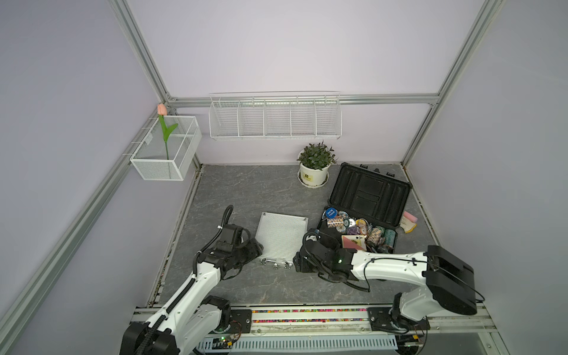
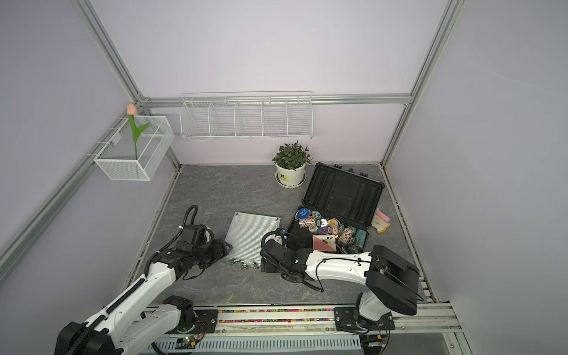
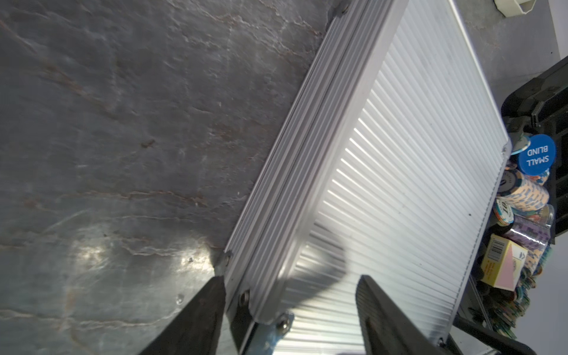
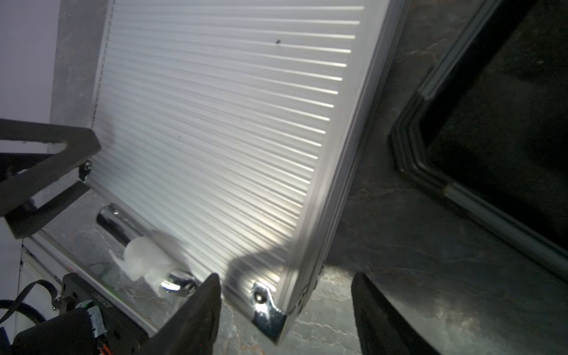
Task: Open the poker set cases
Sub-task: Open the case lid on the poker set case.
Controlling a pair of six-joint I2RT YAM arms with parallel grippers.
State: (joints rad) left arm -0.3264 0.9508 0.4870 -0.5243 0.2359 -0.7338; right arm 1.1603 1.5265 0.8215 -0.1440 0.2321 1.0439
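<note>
The silver ribbed case (image 1: 281, 236) (image 2: 252, 235) lies shut in the middle of the table, its handle and latches (image 1: 275, 263) on the near edge. My left gripper (image 1: 258, 250) (image 3: 289, 295) is open and straddles the case's near left corner. My right gripper (image 1: 298, 259) (image 4: 285, 307) is open too, with the chromed near right corner between its fingers. In the right wrist view the handle (image 4: 138, 239) shows beside one finger. At the right, the dark case (image 1: 368, 192) (image 2: 342, 193) stands open, lid up, with chips and a card box (image 1: 356, 229) in it.
A potted plant (image 1: 314, 167) stands behind the cases near the back wall. A pink and yellow item (image 1: 408, 221) lies right of the dark case. On the walls hang a wire rack (image 1: 275, 118) and a mesh basket with a tulip (image 1: 167, 147).
</note>
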